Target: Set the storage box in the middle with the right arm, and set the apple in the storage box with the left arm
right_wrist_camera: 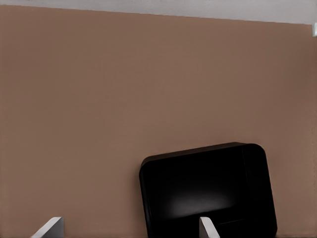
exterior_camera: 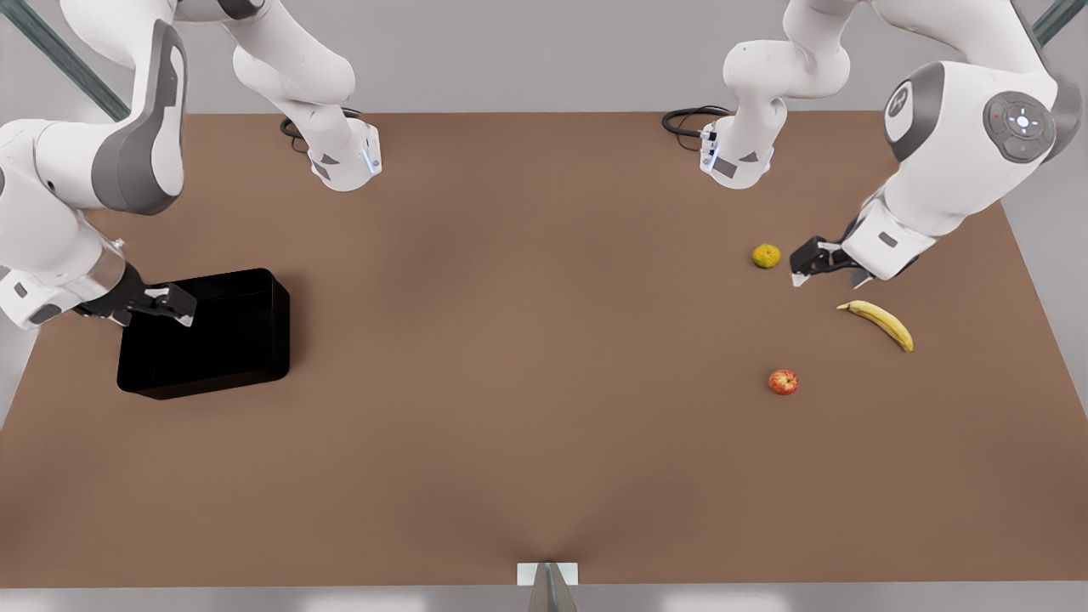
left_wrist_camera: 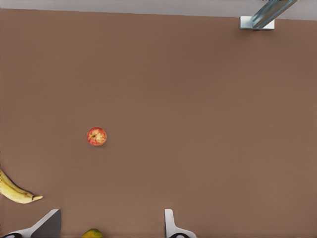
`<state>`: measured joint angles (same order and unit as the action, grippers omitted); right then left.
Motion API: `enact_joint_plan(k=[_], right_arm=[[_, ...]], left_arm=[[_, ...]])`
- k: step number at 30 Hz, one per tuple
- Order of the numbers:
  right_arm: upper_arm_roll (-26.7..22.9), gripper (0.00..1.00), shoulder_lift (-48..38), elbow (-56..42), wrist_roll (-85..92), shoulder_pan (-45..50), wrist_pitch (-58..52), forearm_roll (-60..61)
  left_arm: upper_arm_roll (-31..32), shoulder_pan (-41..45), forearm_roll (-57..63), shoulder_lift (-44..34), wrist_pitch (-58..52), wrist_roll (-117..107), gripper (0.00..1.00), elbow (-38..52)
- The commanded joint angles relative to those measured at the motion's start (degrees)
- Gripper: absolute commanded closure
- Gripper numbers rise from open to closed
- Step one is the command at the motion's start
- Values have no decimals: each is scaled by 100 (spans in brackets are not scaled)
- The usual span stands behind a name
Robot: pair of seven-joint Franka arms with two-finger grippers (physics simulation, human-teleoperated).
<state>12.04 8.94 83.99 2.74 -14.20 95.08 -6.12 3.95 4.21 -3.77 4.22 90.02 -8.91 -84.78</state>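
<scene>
- Sitting at the front view's left on the brown surface (exterior_camera: pixel 527 408), well off the middle: the storage box (exterior_camera: pixel 212 336), glossy black, low-walled, round-cornered, empty
- Hovering at that box's outer edge with fingers apart and nothing between them: the right gripper (exterior_camera: pixel 174 308), one fingertip (right_wrist_camera: pixel 208 227) over the near wall in the right wrist view, the other out over bare surface
- Looks stiff and light but broad and slick, so likely to twist or slip if pinched at a corner; better taken on the near wall at mid-length, one finger inside and one outside, then slid or carried low toward the centre
- Lying at the front view's right, free on all sides: the apple (exterior_camera: pixel 783 382), small, round, red with yellow patches
- Poised above the surface just beside the yellow-green fruit (exterior_camera: pixel 766 256), fingers spread and empty: the left gripper (exterior_camera: pixel 803 270), with the banana (exterior_camera: pixel 880 321) off to one side of the way to the apple
- Firm, smooth, prone to roll; best gripped from above across the widest part, squarely centred, with modest squeeze
</scene>
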Motion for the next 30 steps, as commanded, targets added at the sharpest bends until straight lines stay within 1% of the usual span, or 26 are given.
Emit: enact_joint_plan(k=[1,2,3,5,6,7,8,9,10,11,12,14,15,16,18,20,21,22,23,25,30], right_arm=[[0,0,3,-40,-11,14,2,14],[-9,0,-24,-49,-11,31,1,251],[-237,0,11,-84,-11,338,2,251],[-255,0,134,-75,-19,322,72,242],[-228,0,310,-23,-2,321,221,199],[-290,0,451,4,16,330,318,190],[-299,0,425,187,77,269,327,190],[-299,0,328,285,296,154,257,207],[-299,0,65,487,551,-144,160,234],[-273,0,20,487,1113,-583,-130,242],[-228,0,29,487,1553,-1049,-183,251],[-220,0,231,417,2327,-1621,-95,242],[60,0,398,364,2792,-2225,124,251],[623,0,644,206,2898,-2860,177,207],[589,0,723,294,2986,-2773,529,172],[580,0,1013,320,3039,-2851,739,163],[361,0,1145,303,3452,-2852,907,172],[325,0,1259,267,3759,-2948,1083,163],[317,0,1356,259,3918,-2992,1249,76],[246,0,1462,311,4050,-2992,1408,67],[202,0,1506,1278,4137,-3054,2321,172]], left_arm=[[1,1,16,17,-2,3,0,-3],[1,10,8,192,68,-6,0,-30],[1,-17,16,764,121,-67,0,-109],[1,-43,16,1361,323,-102,0,-109],[1,-105,-10,1450,824,-102,0,-319],[-8,-105,34,1564,930,-67,0,-381],[1,-79,472,1704,974,-67,0,-425],[1,-87,614,1757,1315,-76,0,-644],[1,-105,640,1819,1527,-59,0,-733],[1,-131,640,1863,1563,-23,0,-794],[1,-175,640,2003,1606,-41,0,-821],[18,-289,570,2399,1993,-102,0,-768],[36,-403,579,2548,2090,-94,0,-733],[88,-543,579,2619,2256,3,0,-733],[115,-782,596,2636,2547,240,0,-786],[167,-782,596,2715,2433,170,0,-838],[238,-790,588,2724,2415,153,0,-926],[247,-816,579,2672,2669,214,0,-1172],[247,-887,579,2671,3171,162,0,-1410],[247,-957,605,2698,3215,197,0,-1454],[247,-1089,632,2821,3197,232,0,-1682]])
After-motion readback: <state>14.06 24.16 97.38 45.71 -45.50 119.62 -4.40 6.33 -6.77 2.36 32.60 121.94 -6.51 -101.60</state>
